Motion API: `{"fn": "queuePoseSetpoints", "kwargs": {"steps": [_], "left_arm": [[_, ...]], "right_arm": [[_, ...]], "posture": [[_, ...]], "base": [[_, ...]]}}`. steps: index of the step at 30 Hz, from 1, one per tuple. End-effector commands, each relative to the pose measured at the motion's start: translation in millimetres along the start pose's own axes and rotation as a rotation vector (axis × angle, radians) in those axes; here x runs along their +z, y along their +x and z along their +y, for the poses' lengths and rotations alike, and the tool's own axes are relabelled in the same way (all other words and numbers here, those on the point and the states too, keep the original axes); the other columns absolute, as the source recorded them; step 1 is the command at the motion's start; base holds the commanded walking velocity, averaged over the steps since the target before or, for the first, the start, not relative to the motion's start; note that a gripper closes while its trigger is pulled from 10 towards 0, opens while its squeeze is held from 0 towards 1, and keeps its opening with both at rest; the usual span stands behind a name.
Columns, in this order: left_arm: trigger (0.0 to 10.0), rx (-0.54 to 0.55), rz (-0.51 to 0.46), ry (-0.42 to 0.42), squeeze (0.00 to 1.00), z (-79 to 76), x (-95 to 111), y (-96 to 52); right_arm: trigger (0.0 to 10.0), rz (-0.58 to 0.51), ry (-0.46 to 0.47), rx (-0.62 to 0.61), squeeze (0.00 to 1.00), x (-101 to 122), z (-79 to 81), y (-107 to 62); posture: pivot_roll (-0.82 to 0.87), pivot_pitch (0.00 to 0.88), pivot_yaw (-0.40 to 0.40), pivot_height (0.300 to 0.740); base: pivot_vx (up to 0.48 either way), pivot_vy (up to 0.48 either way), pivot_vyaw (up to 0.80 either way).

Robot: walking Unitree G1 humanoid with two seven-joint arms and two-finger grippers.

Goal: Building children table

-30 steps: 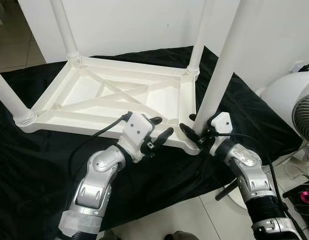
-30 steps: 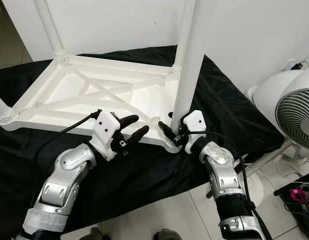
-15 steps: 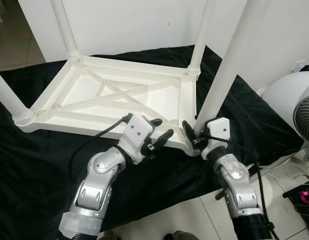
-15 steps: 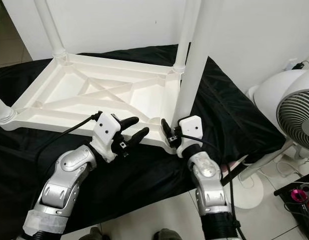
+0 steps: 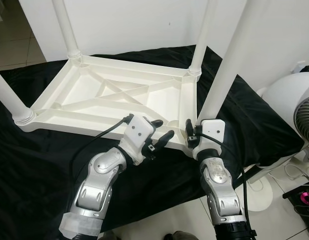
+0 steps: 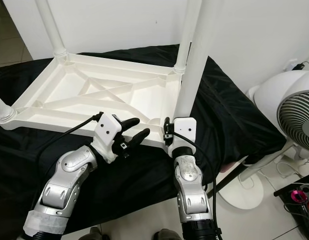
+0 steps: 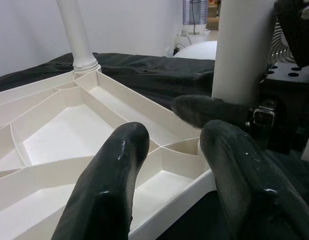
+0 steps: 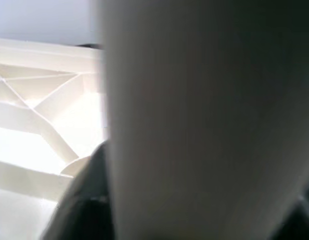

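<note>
A white plastic table top (image 5: 84, 92) lies upside down on a black cloth. Three white legs stand in its back left, back right and front left corners. A fourth leg (image 5: 224, 70) rises from the front right corner socket. My right gripper (image 5: 194, 137) is shut on that leg's base, with the forearm straight below it; the leg (image 8: 204, 120) looms large and close in the right wrist view. My left gripper (image 5: 162, 128) hovers open at the table top's front edge, just left of that corner, holding nothing; its fingers (image 7: 112, 185) point over the ribbed underside.
The black cloth (image 5: 39, 165) covers a raised work table under the table top. A white fan (image 5: 294, 105) on a round base (image 5: 259, 192) stands close at the right. A pink object (image 5: 307, 192) lies on a black stand at the lower right. A white wall is behind.
My right forearm has swung from the right to straight below the leg, with the wrist turning around the leg's base. The left gripper has stayed put.
</note>
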State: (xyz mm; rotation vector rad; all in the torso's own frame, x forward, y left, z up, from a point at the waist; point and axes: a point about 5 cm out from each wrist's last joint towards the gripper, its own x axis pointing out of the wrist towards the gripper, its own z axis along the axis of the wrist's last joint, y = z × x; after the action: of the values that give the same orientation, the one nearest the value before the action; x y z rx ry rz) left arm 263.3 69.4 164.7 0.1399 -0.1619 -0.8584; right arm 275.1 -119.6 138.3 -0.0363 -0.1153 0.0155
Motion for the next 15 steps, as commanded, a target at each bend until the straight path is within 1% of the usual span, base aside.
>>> {"fn": "queuePoseSetpoints", "kwargs": {"steps": [1,4,6,11,12,13,14,15], "left_arm": [[10.0,0.103,0.008,0.001,0.0,3.5,-0.3,-2.0],[10.0,0.106,0.008,0.002,0.0,3.7,-0.3,-2.1],[10.0,0.116,0.008,0.004,0.0,4.6,-0.1,-2.7],[10.0,0.118,0.009,0.004,0.0,4.7,-0.1,-2.7],[10.0,0.121,0.008,0.004,0.0,5.0,0.1,-3.0],[10.0,0.121,0.008,0.004,0.0,5.0,0.1,-3.0],[10.0,0.123,0.008,0.005,0.0,5.3,0.2,-3.3],[10.0,0.125,0.009,0.005,0.0,5.2,0.2,-3.8]], "right_arm": [[10.0,-0.005,0.048,0.037,1.0,3.0,9.5,-2.0],[10.0,-0.018,0.041,0.054,1.0,5.0,7.9,-2.5],[10.0,-0.053,0.035,0.094,1.0,11.0,-4.0,-2.7],[10.0,-0.056,0.032,0.094,1.0,12.3,-7.9,-2.8],[10.0,-0.064,0.026,0.145,0.58,12.7,-13.0,-3.4],[10.0,-0.064,0.026,0.145,0.58,12.7,-13.0,-3.4],[10.0,-0.07,0.021,0.22,0.58,13.1,-17.1,-4.4],[10.0,-0.072,0.016,0.295,0.0,13.1,-22.0,-4.8]], "posture": [[-0.08,0.041,-0.01,0.74],[-0.07,0.04,-0.015,0.74],[-0.07,0.035,-0.022,0.74],[-0.06,0.034,-0.024,0.74],[-0.06,0.032,-0.025,0.74],[-0.06,0.032,-0.025,0.74],[-0.06,0.03,-0.024,0.74],[-0.05,0.028,-0.024,0.74]], "base": [[0.0,0.0,0.0],[0.0,0.0,0.0],[0.0,0.0,0.0],[0.0,0.0,0.0],[0.0,0.0,0.0],[0.0,0.0,0.0],[0.0,0.0,0.0],[0.0,0.0,0.0]]}}
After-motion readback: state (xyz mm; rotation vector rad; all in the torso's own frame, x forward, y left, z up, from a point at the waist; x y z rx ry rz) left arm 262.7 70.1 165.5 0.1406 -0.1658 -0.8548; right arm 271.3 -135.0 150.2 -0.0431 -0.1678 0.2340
